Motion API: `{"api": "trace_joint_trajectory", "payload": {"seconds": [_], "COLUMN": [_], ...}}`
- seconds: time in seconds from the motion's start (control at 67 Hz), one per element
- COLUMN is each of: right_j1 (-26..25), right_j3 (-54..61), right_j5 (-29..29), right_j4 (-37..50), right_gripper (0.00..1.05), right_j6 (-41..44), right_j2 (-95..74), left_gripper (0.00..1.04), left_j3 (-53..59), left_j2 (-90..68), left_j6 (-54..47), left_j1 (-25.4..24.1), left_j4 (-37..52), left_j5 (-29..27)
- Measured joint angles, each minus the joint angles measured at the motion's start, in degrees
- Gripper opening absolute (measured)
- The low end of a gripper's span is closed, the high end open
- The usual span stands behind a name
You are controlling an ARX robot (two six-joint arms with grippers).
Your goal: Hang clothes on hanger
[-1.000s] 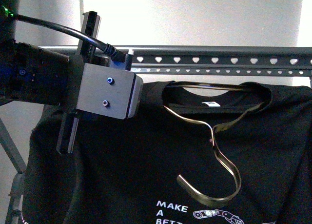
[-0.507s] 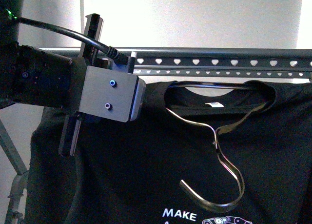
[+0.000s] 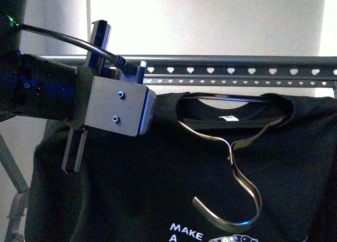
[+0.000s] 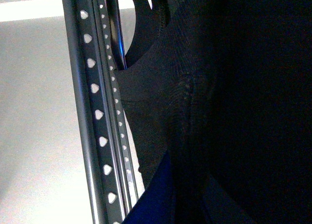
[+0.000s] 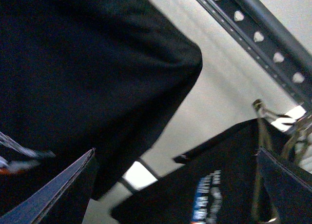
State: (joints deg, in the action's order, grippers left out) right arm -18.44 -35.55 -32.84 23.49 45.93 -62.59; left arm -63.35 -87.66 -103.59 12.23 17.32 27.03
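Note:
The black T-shirt [image 3: 158,178] with white "MAKE A" lettering [image 3: 186,233] hangs in front of the dark-grey rack rail [image 3: 237,71] with its heart-shaped holes. A shiny coat hanger [image 3: 239,186] sits in the collar, its hook dangling downward over the chest. My left arm [image 3: 116,110] reaches to the shirt's shoulder. In the left wrist view my left gripper [image 4: 185,199] is shut on the black T-shirt [image 4: 234,87], beside the rail [image 4: 95,112]. My right gripper [image 5: 175,194] is open and empty, below the shirt's sleeve [image 5: 87,77].
A second black garment [image 5: 229,160] with a blurred white print hangs on a wire hanger [image 5: 263,116] beyond the right gripper. The rack rail [image 5: 258,36] runs above it. A grey rack leg [image 3: 13,173] stands at the left. The wall behind is bright.
The shirt and its dangling coat hanger have sunk a little in the front view. The left arm has kept its hold and barely shifted.

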Motion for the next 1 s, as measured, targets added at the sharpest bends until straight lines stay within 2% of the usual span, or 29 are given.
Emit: {"api": "trace_joint_trajectory", "payload": {"seconds": [0.09,0.194,0.343,0.672,1.0], "right_j1": [1.53,3.37,6.71,12.09,16.57], "right_j3": [-3.45,-6.67,-13.40,-19.91,-21.90], "right_j5": [3.21,5.44,7.91,13.29,17.29], "right_j4": [-3.17,-3.67,-5.90,-7.54,-3.72], "right_gripper": [0.97,0.97,0.97,0.97,0.97], "right_j6": [14.88,27.02,36.65,40.35,39.80], "right_j2": [-3.80,-7.15,-11.02,-15.45,-20.06], "left_gripper": [0.04,0.04,0.04,0.04,0.04], "left_j3": [0.00,0.00,0.00,0.00,0.00], "left_j2": [0.00,0.00,0.00,0.00,0.00], "left_j6": [0.00,0.00,-0.02,0.00,-0.02], "left_j1": [-0.02,-0.07,0.00,-0.02,-0.02], "left_j4": [0.00,0.00,0.00,0.00,0.00], "left_j5": [0.00,-0.04,-0.02,-0.02,-0.02]}}
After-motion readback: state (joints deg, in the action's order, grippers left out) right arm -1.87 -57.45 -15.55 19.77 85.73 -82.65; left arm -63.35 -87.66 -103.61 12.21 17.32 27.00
